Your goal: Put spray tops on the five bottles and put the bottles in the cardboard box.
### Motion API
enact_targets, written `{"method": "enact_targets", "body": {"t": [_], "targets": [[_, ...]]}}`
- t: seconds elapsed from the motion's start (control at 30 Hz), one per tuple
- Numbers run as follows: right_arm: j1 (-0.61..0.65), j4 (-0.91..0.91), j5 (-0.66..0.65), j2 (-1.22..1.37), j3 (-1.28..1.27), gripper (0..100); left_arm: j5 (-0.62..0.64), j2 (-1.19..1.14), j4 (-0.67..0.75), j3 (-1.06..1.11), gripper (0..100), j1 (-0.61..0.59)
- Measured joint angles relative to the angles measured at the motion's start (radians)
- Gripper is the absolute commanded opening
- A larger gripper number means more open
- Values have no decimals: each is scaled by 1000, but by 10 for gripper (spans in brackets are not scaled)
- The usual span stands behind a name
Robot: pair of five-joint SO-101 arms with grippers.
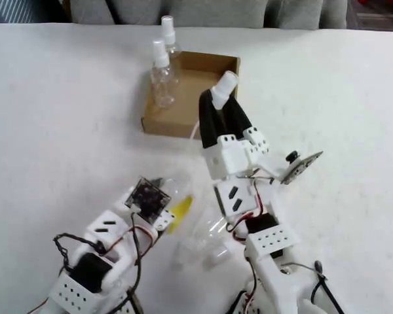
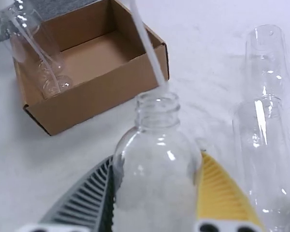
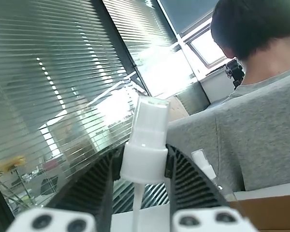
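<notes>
My left gripper [image 2: 157, 166] is shut on a clear bottle [image 2: 154, 159] with an open neck, held between a grey and a yellow finger [image 1: 181, 213]. My right gripper [image 1: 219, 98] is shut on a white spray top [image 3: 145, 145], raised over the near edge of the cardboard box [image 1: 183, 98]. The top's thin dip tube [image 2: 147, 46] slants down to the mouth of the held bottle. Two capped bottles [image 1: 162, 72] stand in the box's far left corner; one of them [image 2: 36, 53] also appears in the left wrist view.
Two uncapped clear bottles [image 2: 266, 145] lie on the white table beside the held one, between the two arm bases [image 1: 206, 239]. A person in grey sits beyond the table's far edge.
</notes>
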State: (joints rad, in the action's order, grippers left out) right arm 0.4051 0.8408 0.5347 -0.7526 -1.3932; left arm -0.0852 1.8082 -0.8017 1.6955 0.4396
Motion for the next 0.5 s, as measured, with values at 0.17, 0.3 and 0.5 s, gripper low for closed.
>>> {"method": "enact_targets", "body": {"t": [0.17,0.3,0.5], "targets": [[-2,-40,0,0,-2,15,46,0,0,0,24,-11],[15,-44,0,0,-2,15,55,0,0,0,24,-11],[-29,-44,21,0,8,15,55,0,-49,0,24,26]]}}
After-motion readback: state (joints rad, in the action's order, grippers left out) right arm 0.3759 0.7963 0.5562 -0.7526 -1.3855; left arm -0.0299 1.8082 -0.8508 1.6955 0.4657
